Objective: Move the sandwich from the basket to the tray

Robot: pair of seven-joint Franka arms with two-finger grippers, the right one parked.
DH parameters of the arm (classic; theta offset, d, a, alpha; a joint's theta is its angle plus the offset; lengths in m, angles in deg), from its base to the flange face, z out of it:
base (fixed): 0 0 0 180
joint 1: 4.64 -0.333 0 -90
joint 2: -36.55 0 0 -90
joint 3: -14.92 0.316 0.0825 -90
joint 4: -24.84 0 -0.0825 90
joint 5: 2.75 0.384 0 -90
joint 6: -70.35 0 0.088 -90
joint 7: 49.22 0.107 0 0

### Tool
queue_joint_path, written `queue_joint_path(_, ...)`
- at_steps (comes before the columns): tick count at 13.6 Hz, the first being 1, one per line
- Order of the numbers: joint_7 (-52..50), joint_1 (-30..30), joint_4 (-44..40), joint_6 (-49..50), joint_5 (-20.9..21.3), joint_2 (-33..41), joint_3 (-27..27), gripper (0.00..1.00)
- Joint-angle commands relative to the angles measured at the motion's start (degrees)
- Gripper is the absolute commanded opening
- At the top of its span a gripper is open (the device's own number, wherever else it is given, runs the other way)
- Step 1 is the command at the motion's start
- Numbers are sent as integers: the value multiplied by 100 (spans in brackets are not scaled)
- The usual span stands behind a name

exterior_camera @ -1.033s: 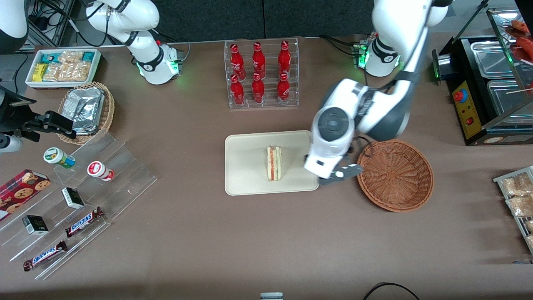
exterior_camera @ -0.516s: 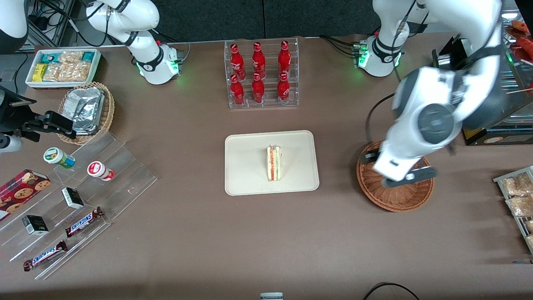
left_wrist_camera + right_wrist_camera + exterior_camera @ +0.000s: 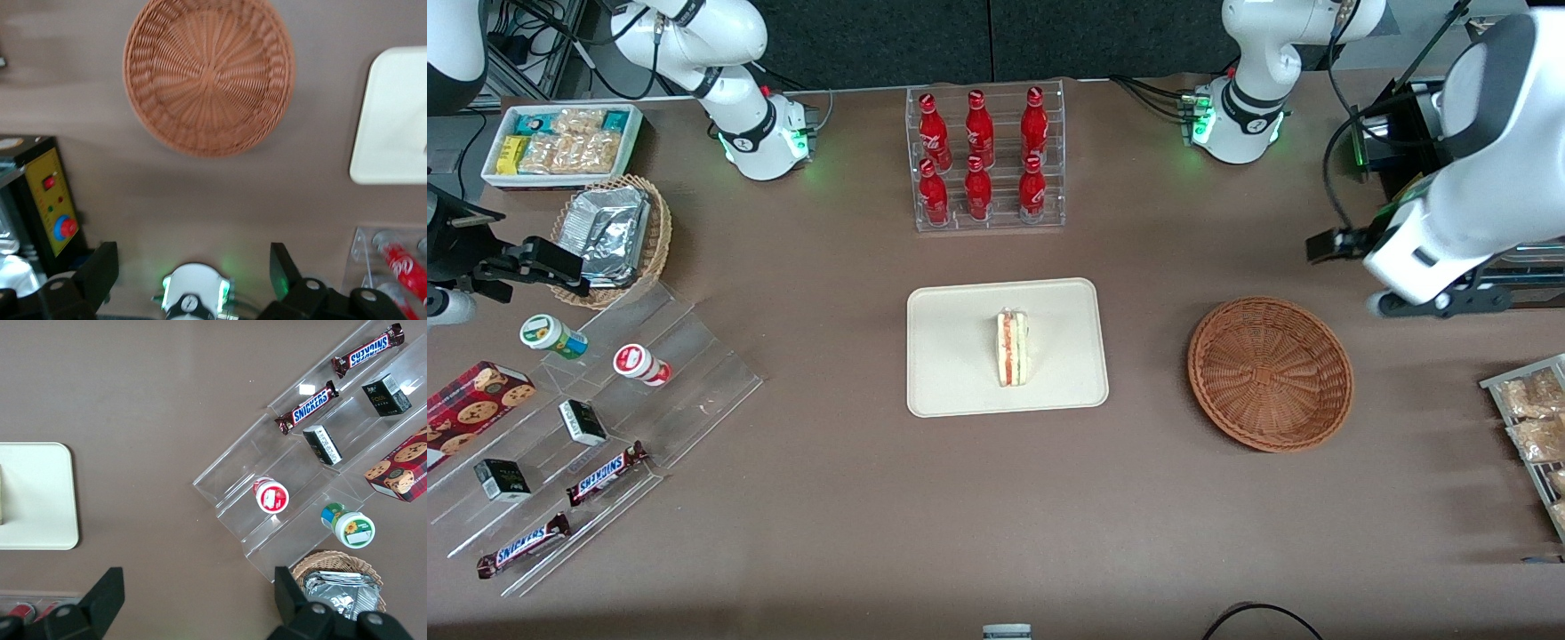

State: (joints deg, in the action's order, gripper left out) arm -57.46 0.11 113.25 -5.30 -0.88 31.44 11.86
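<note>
We're seeing the tray (image 3: 960,373) sitting mid-table w/ the sandwich (image 3: 1012,348) lying on it. The basket (image 3: 1270,373) is sitting apart from it, toward the working arm's end, nothing inside. We're seeing the gripper (image 3: 193,272) hanging high above the table near the basket, fingers (image 3: 100,270) spread wide, holding nothing.

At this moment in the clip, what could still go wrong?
Little. The sandwich lies on the tray and the basket is empty. The open gripper hangs high toward the working arm's end, close to the black warmer cabinet, which a sweep might clip. The sandwich, balanced on its edge, might topple.
</note>
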Motion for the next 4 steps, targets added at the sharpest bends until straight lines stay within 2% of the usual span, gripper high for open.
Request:
queue_joint_path(1,393,-246,185,366,-3,484,-107,100)
queue_joint_path(4,402,-438,212,543,-56,652,-272,100)
